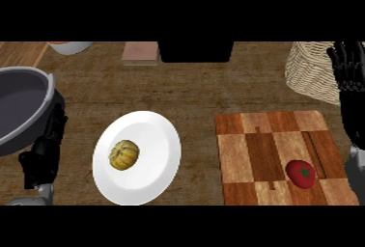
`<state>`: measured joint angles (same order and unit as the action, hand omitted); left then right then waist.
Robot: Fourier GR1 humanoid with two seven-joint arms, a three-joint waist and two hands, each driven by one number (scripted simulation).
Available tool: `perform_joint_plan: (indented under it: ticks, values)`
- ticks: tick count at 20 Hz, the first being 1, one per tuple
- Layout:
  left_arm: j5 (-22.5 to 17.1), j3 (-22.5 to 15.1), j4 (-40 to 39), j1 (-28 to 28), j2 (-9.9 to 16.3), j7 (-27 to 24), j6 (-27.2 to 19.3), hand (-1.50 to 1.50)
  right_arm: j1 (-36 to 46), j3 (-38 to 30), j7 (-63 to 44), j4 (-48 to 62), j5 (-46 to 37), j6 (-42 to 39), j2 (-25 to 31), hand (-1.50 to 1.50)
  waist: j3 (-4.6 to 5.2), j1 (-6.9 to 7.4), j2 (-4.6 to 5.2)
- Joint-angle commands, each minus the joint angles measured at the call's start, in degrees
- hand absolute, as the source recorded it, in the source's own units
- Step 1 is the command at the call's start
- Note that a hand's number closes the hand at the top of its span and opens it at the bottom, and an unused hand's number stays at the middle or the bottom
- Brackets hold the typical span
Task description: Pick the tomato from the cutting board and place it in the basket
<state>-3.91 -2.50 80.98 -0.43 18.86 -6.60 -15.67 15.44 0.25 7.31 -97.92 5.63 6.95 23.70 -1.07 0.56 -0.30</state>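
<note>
Down on the wooden desk [185, 91], the tomato [301, 173] lies on the cutting board [257, 159], toward the board's lower right part, with its green stem cap facing up. Nothing touches it. The right hand [347, 65] shows at the view's right edge, its black fingers straight and spread, pointing up; it stands in front of the woven basket [310, 67], which sits at the upper right, beyond the board's far end and apart from it. The right forearm runs down the edge just beside the board. At the lower left the left hand [43, 157] hangs with relaxed, uncurled fingers, holding nothing, overlapping the rim of a large grey pot [21, 106] that fills the left edge. Between pot and board lies a white plate [149, 140] bearing a small yellow-brown gourd [124, 154]. Along the far edge stand a pale bowl [70, 47], a pinkish block [140, 52] and a dark box [196, 50].
</note>
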Motion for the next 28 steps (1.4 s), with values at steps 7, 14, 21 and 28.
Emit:
perform_joint_plan:
  ticks: [7,14,21,28]
  values:
    - [-3.1,-3.7,0.0,-5.0,-0.6,6.4,6.6,0.00,11.4,15.5,10.5,-3.0,12.3,-34.8,1.5,1.50,0.79,5.57,1.43]
    - [-7.5,0.6,0.8,-6.9,3.1,15.3,8.5,0.00,-4.9,21.2,33.4,-9.9,7.3,-54.0,8.0,-1.50,0.68,-1.57,0.18]
    - [-8.4,1.8,-0.1,-8.6,3.2,17.1,9.9,0.00,-11.8,14.7,31.6,-19.4,2.7,-53.1,22.8,-1.50,1.00,-1.56,0.12]
    - [-8.7,1.8,0.3,-8.3,2.9,16.6,10.6,0.00,-0.3,-1.0,21.3,-19.8,-5.2,-43.9,34.5,-1.50,1.05,-0.69,0.06]
